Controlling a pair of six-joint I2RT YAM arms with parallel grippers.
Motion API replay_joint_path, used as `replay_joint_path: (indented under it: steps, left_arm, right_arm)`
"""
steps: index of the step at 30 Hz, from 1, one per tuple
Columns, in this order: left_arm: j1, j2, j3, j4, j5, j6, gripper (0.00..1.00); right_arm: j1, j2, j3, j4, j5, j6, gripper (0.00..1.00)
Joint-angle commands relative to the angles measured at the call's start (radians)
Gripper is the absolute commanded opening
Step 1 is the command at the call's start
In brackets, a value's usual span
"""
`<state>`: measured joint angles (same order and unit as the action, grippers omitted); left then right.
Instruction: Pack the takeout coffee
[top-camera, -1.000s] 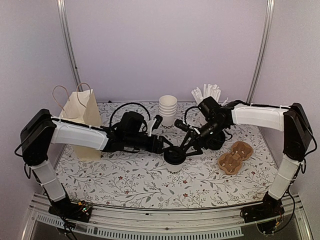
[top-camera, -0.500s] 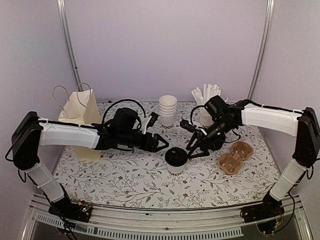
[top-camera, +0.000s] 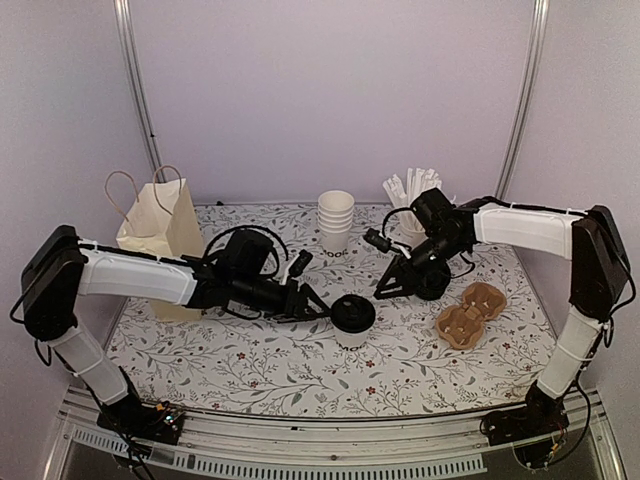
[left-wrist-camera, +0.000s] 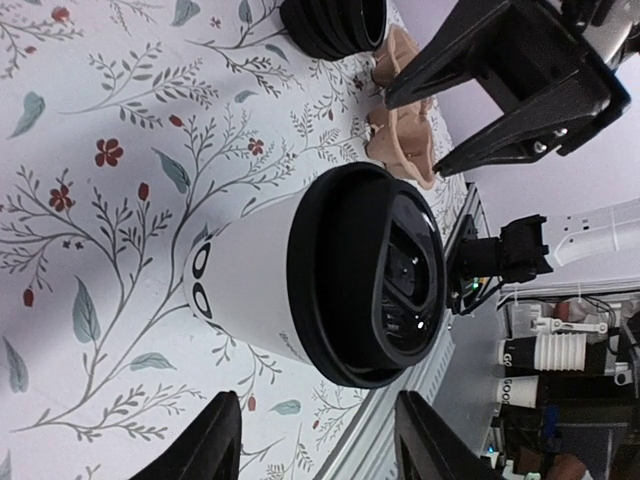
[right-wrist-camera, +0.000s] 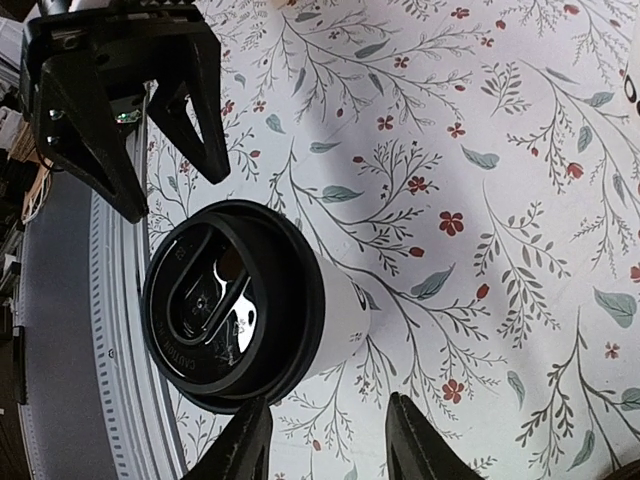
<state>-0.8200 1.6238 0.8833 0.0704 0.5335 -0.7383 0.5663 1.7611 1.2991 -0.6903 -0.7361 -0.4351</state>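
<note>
Bench (top-camera: 250, 365): floral-print surface that carries everything listed below.
Takeout coffee cup (top-camera: 352, 320): stands on the bench near its middle, between the two hands and touching neither.
Lid (right-wrist-camera: 232, 305): round, black, and seated level on the rim all round, as far as both wrist views show.
Step in hand (judged): pressing the lid down onto the cup.
Doing it well (judged): the fingers should press on the rim of the lid. The push should be light enough not to buckle the wall or tip the cup. Press straight down and keep the cup plumb, so that nothing spills through the sip hole.
Long axis: vertical, with the base on the bench and the lid uppermost.
Lettering (left-wrist-camera: 200, 285): low on the wall, on the side turned toward the left hand.
Left hand (left-wrist-camera: 315, 425): just left of the cup, pointing at it, with fingers spread and nothing between them.
Right hand (right-wrist-camera: 328, 420): to the right of the cup and slightly behind it, fingers likewise spread and holding nothing.
Pulp cup carrier (top-camera: 468, 314): brown, lying to the right of the cup and apart from it, nearest the right arm.
Stack of spare black lids (top-camera: 433, 280): just behind the carrier.
Stack of white paper cups (top-camera: 336, 218): at the back centre.
Cup of straws (top-camera: 412, 215): at the back right.
Paper bag (top-camera: 160, 225): upright at the back left, well apart from the cup.
</note>
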Motion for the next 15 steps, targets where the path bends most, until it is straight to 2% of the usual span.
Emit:
replay_joint_path:
  steps: [1,9,15]
  left_arm:
    - [0.010,0.038,-0.010,0.082,0.071,-0.061,0.53]
    - [0.010,0.084,0.013,0.107,0.091,-0.056,0.51]
    - [0.010,0.108,0.014,0.108,0.095,-0.046,0.49]
  right_arm:
    - [0.001,0.035,0.014,-0.013,-0.033,0.027,0.41]
    - [0.001,0.053,0.015,-0.027,-0.109,0.013,0.43]
    - [0.003,0.062,0.017,-0.044,-0.201,0.003,0.54]
